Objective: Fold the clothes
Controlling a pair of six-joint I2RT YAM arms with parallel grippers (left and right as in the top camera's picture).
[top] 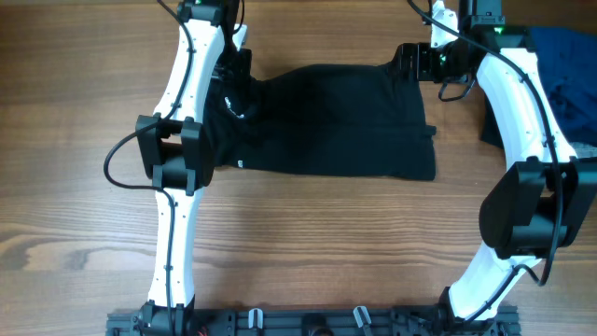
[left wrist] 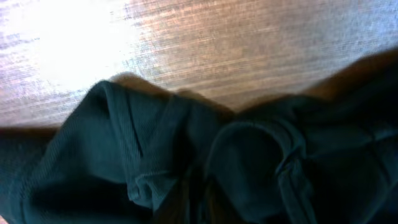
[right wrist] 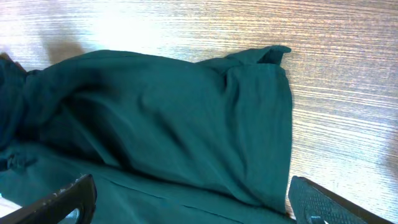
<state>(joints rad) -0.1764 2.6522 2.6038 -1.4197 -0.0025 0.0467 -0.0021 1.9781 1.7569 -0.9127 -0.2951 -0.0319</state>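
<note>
garment (top: 336, 121) on the table (top: 308, 243), heap of clothes (top: 560, 65) off to its right

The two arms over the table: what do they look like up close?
Both the left arm and right arm have smooth white curved shells joined by chunky black joint blocks, with thin black cables looping alongside. The right wrist's fingers are black and textured; a green light glows nearby.

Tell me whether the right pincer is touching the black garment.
Cannot tell: right wrist view shows right pincer open over the black garment, no plain contact or gap.
</note>
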